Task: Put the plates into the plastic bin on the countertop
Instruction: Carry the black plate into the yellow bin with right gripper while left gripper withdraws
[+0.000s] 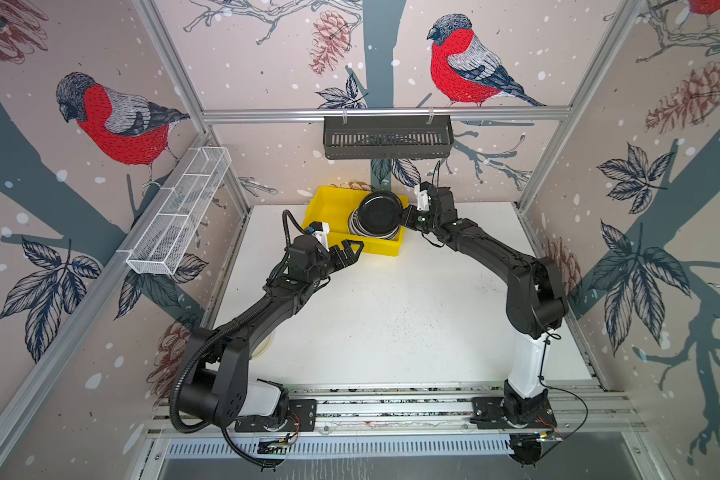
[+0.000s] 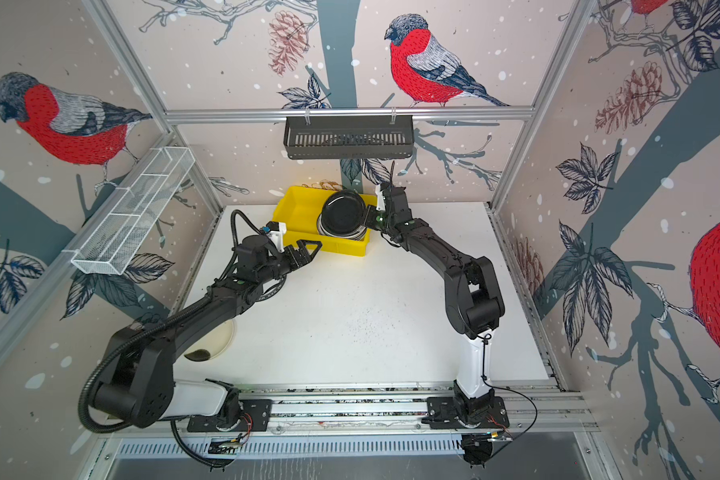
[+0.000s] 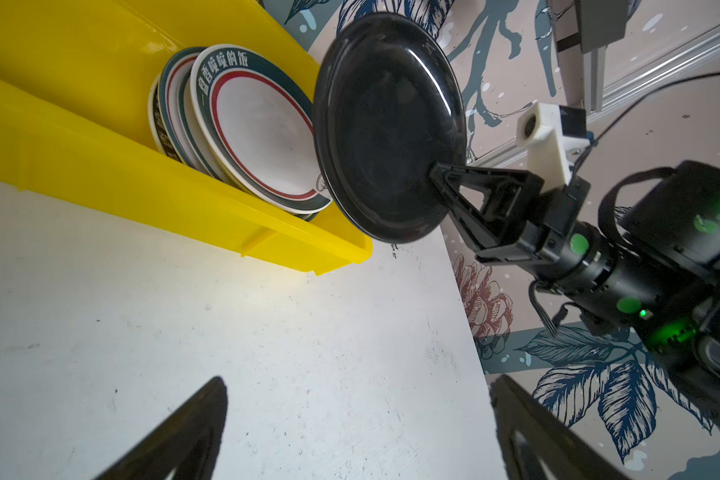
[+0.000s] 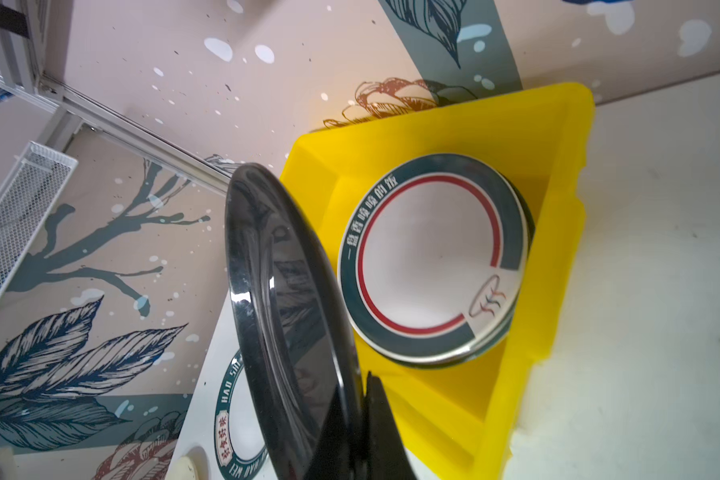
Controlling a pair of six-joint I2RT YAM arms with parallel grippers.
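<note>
One black plate (image 3: 387,124) clamped by right gripper (image 3: 435,172) over bin (image 3: 100,178).

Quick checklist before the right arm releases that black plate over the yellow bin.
1. Right gripper shut on the glossy black round plate's rim: ok.
2. Plate above the stack of white, dark-rimmed plates in the yellow plastic bin: ok.
3. Plate level enough to drop: not ok, steeply tilted.
4. Left gripper open, outside the bin: ok.
5. White countertop free of plates: not ok, a cream round plate lies under the left arm.
</note>
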